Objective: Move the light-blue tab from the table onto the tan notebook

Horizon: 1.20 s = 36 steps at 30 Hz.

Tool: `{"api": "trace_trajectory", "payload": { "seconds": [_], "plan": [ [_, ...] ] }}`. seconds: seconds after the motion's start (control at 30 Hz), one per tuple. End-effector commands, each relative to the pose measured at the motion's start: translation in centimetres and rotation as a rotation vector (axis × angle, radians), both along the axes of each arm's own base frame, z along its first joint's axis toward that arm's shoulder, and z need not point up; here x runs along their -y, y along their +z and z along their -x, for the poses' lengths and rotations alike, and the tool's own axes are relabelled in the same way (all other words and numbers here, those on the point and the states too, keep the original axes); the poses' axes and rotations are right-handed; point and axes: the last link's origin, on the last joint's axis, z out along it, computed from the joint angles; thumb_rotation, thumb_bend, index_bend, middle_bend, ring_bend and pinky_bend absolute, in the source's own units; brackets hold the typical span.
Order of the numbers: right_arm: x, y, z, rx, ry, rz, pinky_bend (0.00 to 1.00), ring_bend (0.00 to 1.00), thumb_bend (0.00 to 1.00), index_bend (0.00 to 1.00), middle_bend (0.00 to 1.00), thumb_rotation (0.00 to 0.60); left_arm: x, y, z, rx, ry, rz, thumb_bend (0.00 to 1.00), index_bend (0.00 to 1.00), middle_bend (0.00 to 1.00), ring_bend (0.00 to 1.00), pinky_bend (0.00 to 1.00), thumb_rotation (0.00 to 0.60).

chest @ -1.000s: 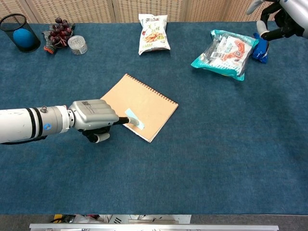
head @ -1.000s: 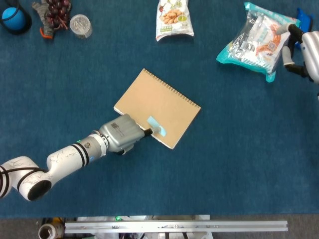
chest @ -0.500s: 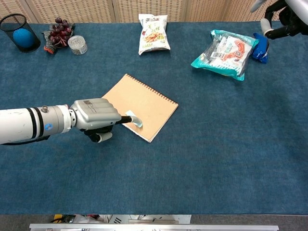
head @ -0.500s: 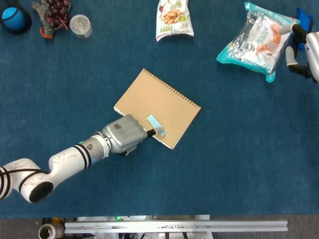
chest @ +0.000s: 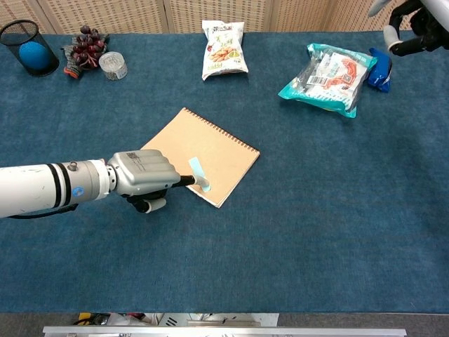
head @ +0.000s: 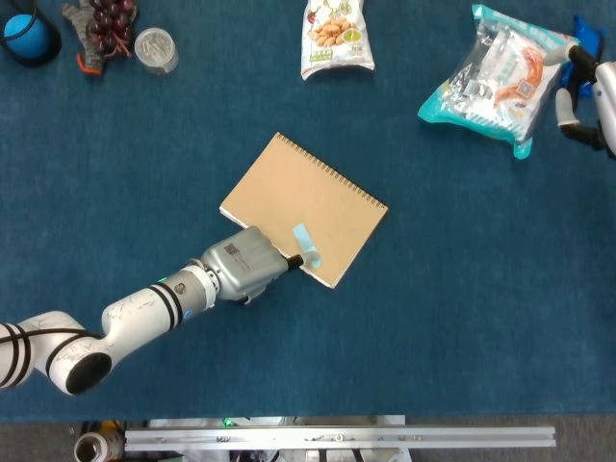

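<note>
My left hand (chest: 144, 175) sat at the near edge of the tan notebook (chest: 205, 150), one fingertip pressing on the light-blue tab (chest: 198, 171), which lay over the notebook's near corner. Farther right, beyond the teal snack bag (chest: 327, 78), my right hand (chest: 410, 28) hovered; I couldn't tell its grip.

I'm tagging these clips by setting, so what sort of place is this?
Probably a lab or demo tabletop, not a home: a table under blue cloth, unrelated props such as a tan notebook and snack bag, and woven screen panels behind.
</note>
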Motion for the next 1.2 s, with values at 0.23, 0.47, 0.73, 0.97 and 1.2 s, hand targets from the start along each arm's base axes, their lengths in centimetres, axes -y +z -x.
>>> {"api": "trace_trajectory", "payload": {
  "seconds": [0.23, 0.47, 0.73, 0.97, 1.2],
  "plan": [
    [-0.1, 0.1, 0.0, 0.004, -0.001, 0.003, 0.95, 0.91, 0.51, 0.36, 0.72, 0.600, 0.0, 0.4, -0.3, 0.018, 0.008, -0.019, 0.54, 0.04, 0.90, 0.99, 0.95, 0.600],
    [-0.4, 0.3, 0.1, 0.008, -0.001, 0.007, 0.96, 0.91, 0.51, 0.36, 0.72, 0.600, 0.5, 0.5, -0.5, 0.022, -0.001, -0.013, 0.54, 0.05, 0.89, 0.99, 0.95, 0.600],
    [-0.6, 0.7, 0.3, 0.006, -0.006, 0.015, 0.96, 0.91, 0.51, 0.36, 0.72, 0.600, 1.0, -0.1, -0.7, 0.012, -0.013, 0.000, 0.54, 0.05, 0.89, 0.99, 0.95, 0.600],
    [-0.6, 0.9, 0.5, 0.008, -0.010, 0.019, 0.96, 0.91, 0.51, 0.36, 0.72, 0.600, 0.9, -0.4, -0.7, 0.006, -0.009, -0.002, 0.54, 0.05, 0.89, 0.99, 0.95, 0.600],
    [-0.7, 1.0, 0.6, 0.012, -0.012, 0.020, 0.96, 0.91, 0.51, 0.36, 0.72, 0.600, 0.9, -0.2, -0.9, 0.010, -0.006, -0.007, 0.54, 0.05, 0.89, 0.99, 0.95, 0.600]
  ]
}}
